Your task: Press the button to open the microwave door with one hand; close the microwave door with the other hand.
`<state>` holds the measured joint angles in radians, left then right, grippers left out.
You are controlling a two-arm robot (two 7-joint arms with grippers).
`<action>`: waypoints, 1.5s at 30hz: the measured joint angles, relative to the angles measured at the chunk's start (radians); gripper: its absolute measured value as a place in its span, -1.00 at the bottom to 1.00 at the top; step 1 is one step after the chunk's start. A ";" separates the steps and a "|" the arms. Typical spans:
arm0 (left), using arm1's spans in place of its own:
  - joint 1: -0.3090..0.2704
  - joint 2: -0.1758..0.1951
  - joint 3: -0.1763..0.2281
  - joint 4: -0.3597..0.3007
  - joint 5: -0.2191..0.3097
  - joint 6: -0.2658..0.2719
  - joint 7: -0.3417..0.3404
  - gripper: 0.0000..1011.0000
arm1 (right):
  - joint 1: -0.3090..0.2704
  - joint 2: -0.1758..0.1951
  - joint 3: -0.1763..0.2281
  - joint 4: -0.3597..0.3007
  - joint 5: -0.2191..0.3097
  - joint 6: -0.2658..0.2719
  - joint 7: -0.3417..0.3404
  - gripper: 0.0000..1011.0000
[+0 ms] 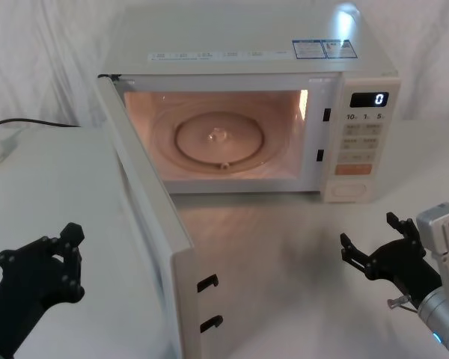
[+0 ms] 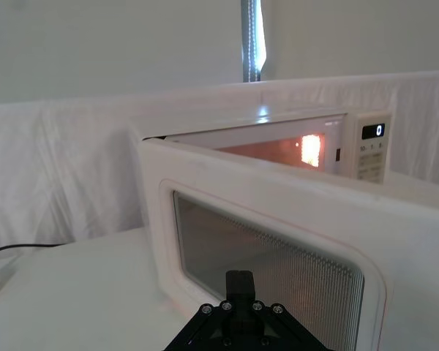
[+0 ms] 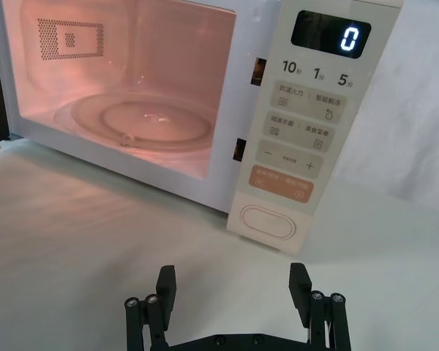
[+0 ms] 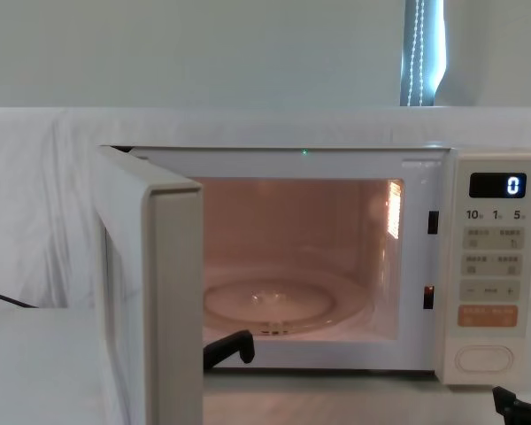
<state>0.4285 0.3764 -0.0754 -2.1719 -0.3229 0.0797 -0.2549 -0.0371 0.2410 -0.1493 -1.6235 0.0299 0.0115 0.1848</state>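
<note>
Microwave door (image 1: pixel 146 224) swung fully open just right of my left gripper (image 1: pixel 63 250), whose finger state I cannot tell, button (image 3: pixel 268 221) ahead of my spread-open right gripper (image 3: pixel 235 287); risk: pushing too near the hinge, door stalls unlatched.

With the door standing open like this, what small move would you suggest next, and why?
Probably bring the left gripper against the outer face of the microwave door to begin pushing it shut. The door is swung wide, the cavity lit, and the right gripper sits open, clear of the button.
</note>
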 joint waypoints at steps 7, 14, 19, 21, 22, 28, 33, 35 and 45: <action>-0.036 0.013 0.020 -0.005 -0.039 0.025 -0.005 -1.00 | 0.000 0.000 0.000 0.000 0.000 0.000 0.000 0.98; -0.105 0.044 0.055 0.005 -0.118 0.075 -0.051 -1.00 | 0.000 0.000 0.000 0.000 0.000 0.000 0.000 0.98; -0.157 0.067 0.078 0.020 -0.167 0.111 -0.078 -1.00 | 0.000 0.000 0.000 0.000 0.000 0.000 0.000 0.98; -0.168 0.073 0.082 0.024 -0.180 0.121 -0.082 -1.00 | 0.000 0.000 0.000 0.000 0.000 0.000 0.000 0.98; -0.173 0.075 0.083 0.026 -0.185 0.125 -0.084 -1.00 | 0.000 0.000 0.000 0.000 0.000 0.000 0.000 0.98; -0.210 0.095 0.093 0.041 -0.222 0.162 -0.087 -1.00 | 0.000 0.000 0.000 0.000 0.000 0.000 0.000 0.98; -0.231 0.107 0.100 0.056 -0.237 0.175 -0.080 -1.00 | 0.000 0.000 0.000 0.000 0.000 0.000 0.000 0.98; -0.248 0.112 0.108 0.070 -0.244 0.180 -0.074 -1.00 | 0.000 0.000 0.000 0.000 0.000 0.000 0.000 0.98; -0.329 0.122 0.158 0.129 -0.253 0.188 -0.060 -1.00 | 0.000 0.000 0.000 0.000 0.000 0.000 0.000 0.98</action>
<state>0.0994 0.4987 0.0823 -2.0429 -0.5760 0.2675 -0.3149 -0.0372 0.2409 -0.1493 -1.6235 0.0300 0.0115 0.1848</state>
